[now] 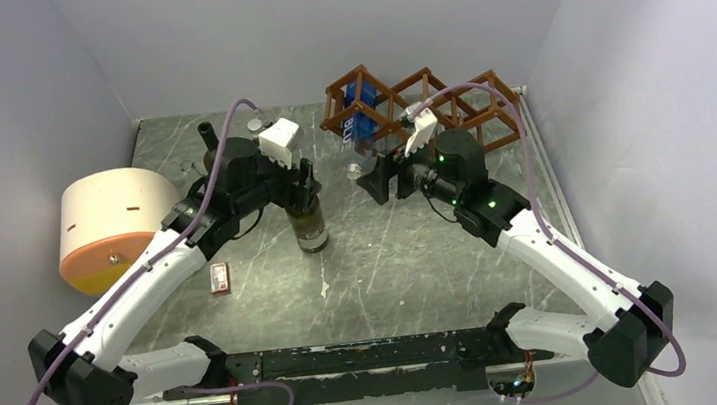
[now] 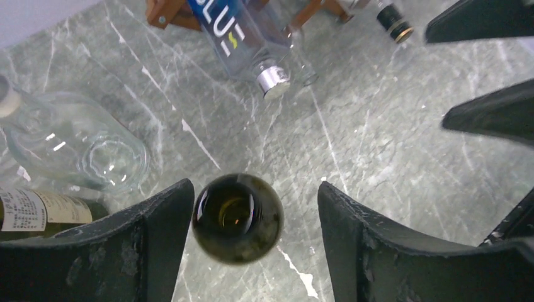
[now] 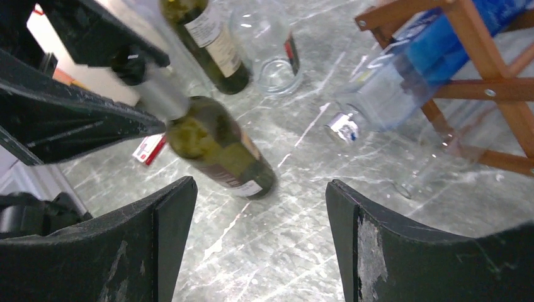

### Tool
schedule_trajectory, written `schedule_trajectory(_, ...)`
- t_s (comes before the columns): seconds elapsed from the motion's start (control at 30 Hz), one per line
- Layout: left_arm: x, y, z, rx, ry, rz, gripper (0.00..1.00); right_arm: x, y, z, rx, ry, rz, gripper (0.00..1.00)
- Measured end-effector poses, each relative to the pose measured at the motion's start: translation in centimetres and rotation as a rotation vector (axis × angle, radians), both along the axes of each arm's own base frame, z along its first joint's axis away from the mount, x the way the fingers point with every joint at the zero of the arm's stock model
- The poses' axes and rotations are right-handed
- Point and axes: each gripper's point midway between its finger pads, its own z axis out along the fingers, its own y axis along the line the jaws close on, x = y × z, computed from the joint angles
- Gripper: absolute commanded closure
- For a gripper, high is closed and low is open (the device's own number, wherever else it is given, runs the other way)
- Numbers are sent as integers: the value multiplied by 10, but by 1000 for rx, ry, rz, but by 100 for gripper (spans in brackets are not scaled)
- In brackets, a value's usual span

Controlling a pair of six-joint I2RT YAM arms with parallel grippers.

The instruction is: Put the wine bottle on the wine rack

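Observation:
The dark green wine bottle (image 1: 310,224) stands upright on the table under my left gripper (image 1: 305,190). In the left wrist view the bottle (image 2: 237,218) sits between the open jaws of the left gripper (image 2: 255,189), close against the left finger (image 2: 160,233), with a clear gap to the right finger. The reddish-brown wine rack (image 1: 425,105) stands at the back and holds a blue-labelled clear bottle (image 1: 357,114). My right gripper (image 1: 373,177) is open and empty in front of the rack. The right wrist view shows its jaws (image 3: 259,185), the wine bottle (image 3: 217,148) and the rack (image 3: 478,56).
A clear glass bottle (image 2: 82,148) and another labelled wine bottle (image 2: 38,211) stand left of the left gripper. A cream and orange cylinder (image 1: 111,228) sits at the left wall. A small red card (image 1: 220,277) lies on the table. Walls close in on three sides.

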Motion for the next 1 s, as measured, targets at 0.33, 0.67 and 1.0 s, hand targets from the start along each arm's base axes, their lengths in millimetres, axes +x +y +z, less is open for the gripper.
schedule_trajectory(0.33,-17,24,90,-194,-224,68,25,-25,57,8,-12,-96,187,21)
schedule_trajectory(0.67,-9,105,73,-251,-321,510,26,-8,119,-14,-79,-73,224,28)
schedule_trajectory(1.0,-14,134,46,-226,-314,643,26,23,156,-37,-110,-82,209,78)
